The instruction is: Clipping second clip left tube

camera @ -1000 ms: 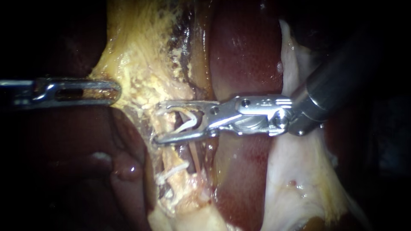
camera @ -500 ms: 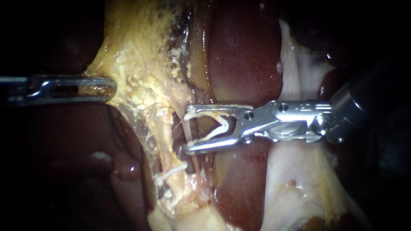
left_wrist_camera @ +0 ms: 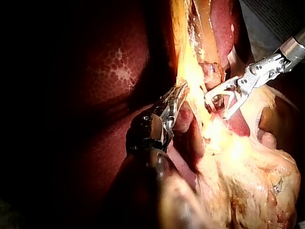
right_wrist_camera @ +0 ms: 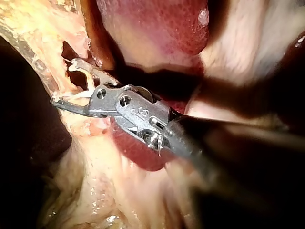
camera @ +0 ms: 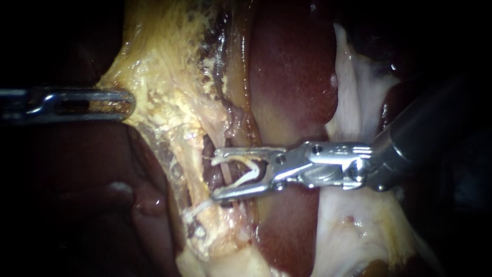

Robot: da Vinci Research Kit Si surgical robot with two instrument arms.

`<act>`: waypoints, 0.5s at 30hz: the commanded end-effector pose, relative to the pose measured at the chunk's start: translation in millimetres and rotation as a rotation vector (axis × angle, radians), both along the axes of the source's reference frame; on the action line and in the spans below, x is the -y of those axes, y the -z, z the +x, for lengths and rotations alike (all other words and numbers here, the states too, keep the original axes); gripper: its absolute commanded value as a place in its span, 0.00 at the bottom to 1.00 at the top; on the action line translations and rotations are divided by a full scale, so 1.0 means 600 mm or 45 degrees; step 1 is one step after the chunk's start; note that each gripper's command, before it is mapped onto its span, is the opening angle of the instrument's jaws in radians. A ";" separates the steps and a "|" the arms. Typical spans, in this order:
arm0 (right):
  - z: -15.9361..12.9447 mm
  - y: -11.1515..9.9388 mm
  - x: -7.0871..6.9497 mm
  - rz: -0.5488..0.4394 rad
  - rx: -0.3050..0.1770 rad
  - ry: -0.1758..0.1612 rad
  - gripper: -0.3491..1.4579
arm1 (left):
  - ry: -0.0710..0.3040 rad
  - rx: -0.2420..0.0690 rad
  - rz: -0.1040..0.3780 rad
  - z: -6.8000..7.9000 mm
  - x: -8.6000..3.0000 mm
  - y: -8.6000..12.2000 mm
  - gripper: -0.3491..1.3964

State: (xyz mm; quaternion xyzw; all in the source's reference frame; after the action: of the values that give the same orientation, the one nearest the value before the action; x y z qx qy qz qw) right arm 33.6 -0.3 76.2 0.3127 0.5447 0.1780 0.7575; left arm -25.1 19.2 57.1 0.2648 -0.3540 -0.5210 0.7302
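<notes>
1. Dark red liver (camera: 292,66) lay behind a band of yellow tissue (camera: 164,77).
2. Left instrument (camera: 127,104) pinched that tissue's edge, jaws pressed on it.
3. Right instrument (camera: 214,174) carried a white clip (camera: 246,172) in wide-spread jaws, just to the right of a thin tube (camera: 225,173).
4. Just below those jaws, a lower clip (camera: 202,206) sat across the same strand.

Supporting body: the liver (camera: 292,66), dark red and glossy. Yellow fatty tissue (camera: 164,77) lies directly on it. A grey surface (left_wrist_camera: 276,19) shows beyond the liver.
</notes>
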 end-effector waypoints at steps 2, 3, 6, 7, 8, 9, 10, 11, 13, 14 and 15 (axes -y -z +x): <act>0.0003 -0.0007 0.0004 0.002 0.010 0.009 0.50 | 0.001 0.000 0.000 0.0000 0.0000 0.0001 0.00; 0.0005 -0.0011 0.0006 -0.001 0.020 0.015 0.50 | 0.001 0.000 0.000 0.0000 0.0001 0.0002 0.00; 0.0008 -0.0018 0.0009 0.013 0.023 0.019 0.50 | 0.003 0.002 -0.001 -0.0001 0.0001 0.0004 0.00; 0.0011 -0.0021 0.0010 0.013 0.022 0.022 0.50 | 0.004 0.002 -0.001 -0.0001 0.0001 0.0004 0.00; 0.0015 -0.0024 0.0011 0.012 0.024 0.026 0.50 | 0.004 0.002 -0.001 -0.0002 0.0001 0.0005 0.00; 0.0018 -0.0026 0.0013 0.020 0.024 0.027 0.50 | 0.004 0.002 -0.001 -0.0002 0.0002 0.0005 0.00; 0.0022 -0.0028 0.0015 0.019 0.022 0.031 0.50 | 0.004 0.002 -0.001 -0.0002 0.0002 0.0006 0.00; 0.0025 -0.0030 0.0017 0.026 0.022 0.032 0.50 | 0.004 0.002 -0.001 -0.0003 0.0002 0.0006 0.00; 0.0033 -0.0034 0.0021 0.035 0.015 0.045 0.50 | 0.005 0.001 -0.001 -0.0003 0.0003 0.0007 0.00; 0.0036 -0.0035 0.0023 0.035 0.012 0.049 0.50 | 0.005 0.001 -0.001 -0.0003 0.0003 0.0007 0.00; 0.0038 -0.0035 0.0024 0.037 0.008 0.056 0.50 | 0.005 0.001 -0.001 -0.0003 0.0003 0.0007 0.00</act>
State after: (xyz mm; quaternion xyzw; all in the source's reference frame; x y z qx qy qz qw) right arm 36.0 -1.8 78.3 0.3388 0.5324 0.1676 0.7574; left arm -25.3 19.0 56.6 0.2642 -0.3550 -0.5221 0.7291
